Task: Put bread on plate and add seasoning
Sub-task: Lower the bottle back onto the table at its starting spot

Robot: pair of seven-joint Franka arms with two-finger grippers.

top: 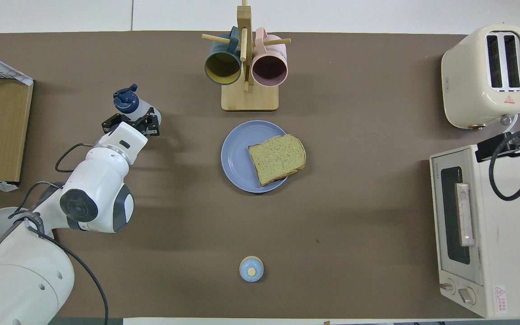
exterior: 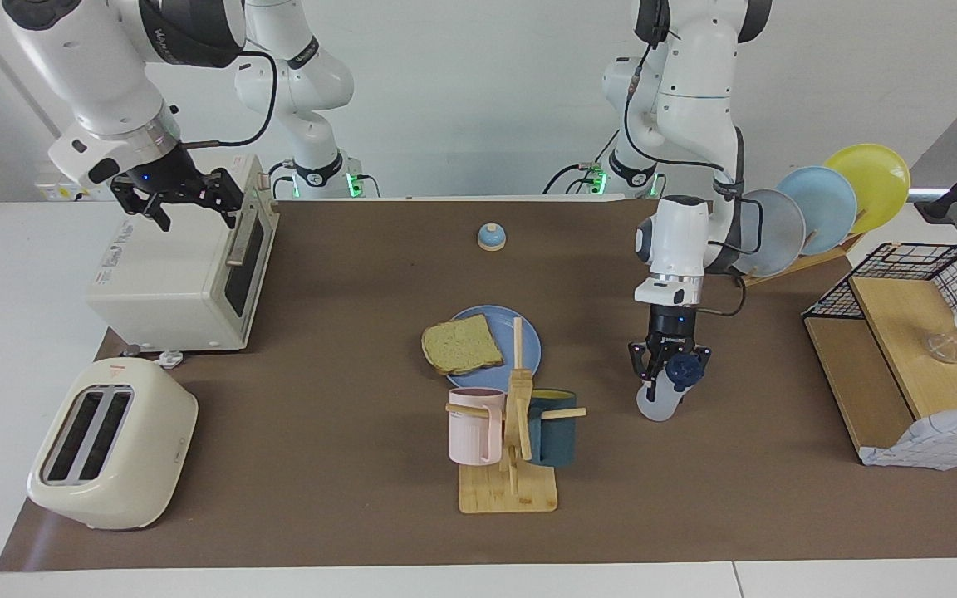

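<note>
The bread (exterior: 462, 345) (top: 277, 158) lies on the blue plate (exterior: 531, 334) (top: 234, 155) mid-table, overhanging its rim toward the right arm's end. The seasoning (exterior: 655, 403) (top: 142, 108), a whitish bottle with a navy cap, leans with its base at the brown mat, toward the left arm's end from the plate. My left gripper (exterior: 665, 371) (top: 131, 123) is opening around the seasoning below the cap. My right gripper (exterior: 184, 203) waits open above the toaster oven, holding nothing.
A mug rack (exterior: 512, 440) with a pink and a dark mug stands just farther from the robots than the plate. A toaster oven (exterior: 179, 274) and toaster (exterior: 113, 444) fill the right arm's end. A bell (exterior: 491, 237), plate rack (exterior: 811, 212) and wire-and-wood shelf (exterior: 902, 357) also stand here.
</note>
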